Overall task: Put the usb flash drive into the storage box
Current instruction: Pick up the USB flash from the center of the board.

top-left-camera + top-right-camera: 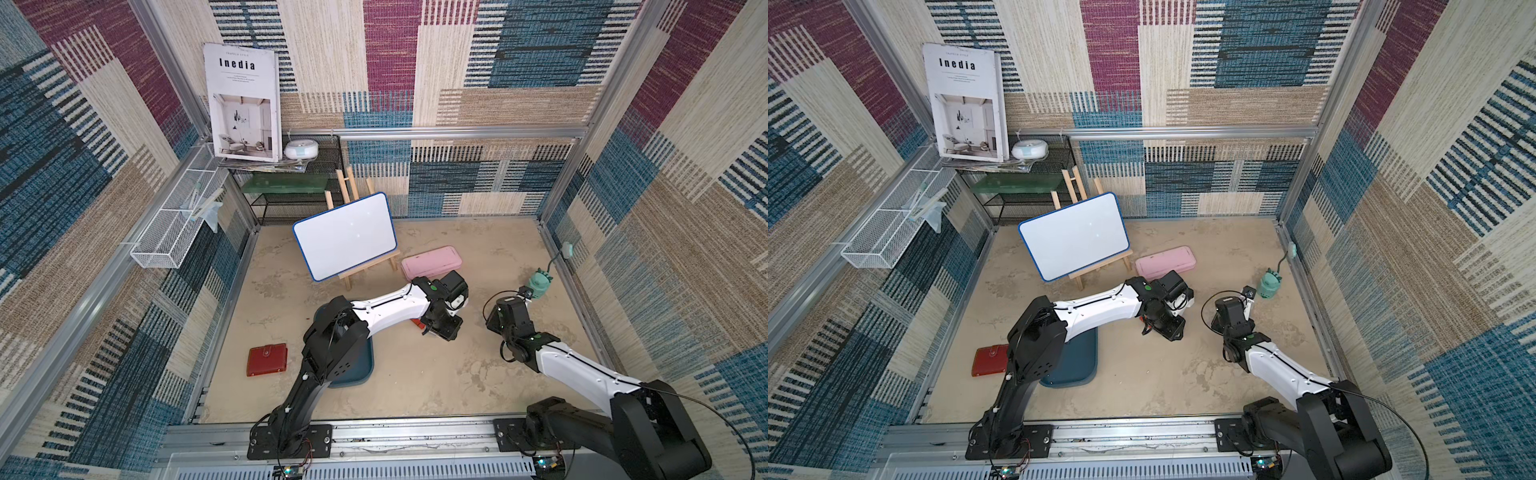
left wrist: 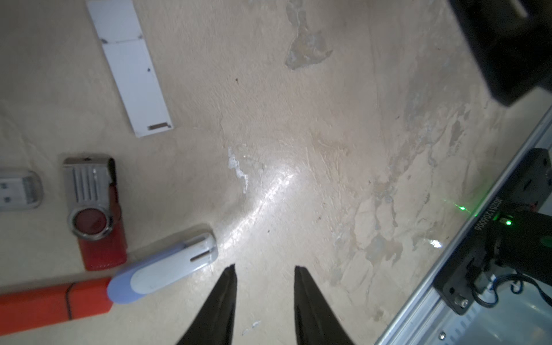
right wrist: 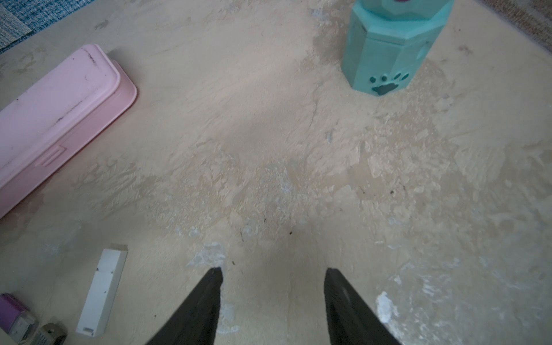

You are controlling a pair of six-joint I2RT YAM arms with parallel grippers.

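the left gripper [image 2: 265, 266] is held part-open and empty, seemingly sized to straddle the lavender usb flash drive [image 2: 162, 265] lying just beside it. in a top view the storage box [image 1: 1077, 357] is seen at its 8 o'clock. the right gripper [image 3: 273, 270] is parked half-open, empty.

In both top views you get bright, even light, with the walls bowing at the edges. Your wrist views run dimmer and softer; white glare streaks the rough beige tabletop [image 2: 263, 194].
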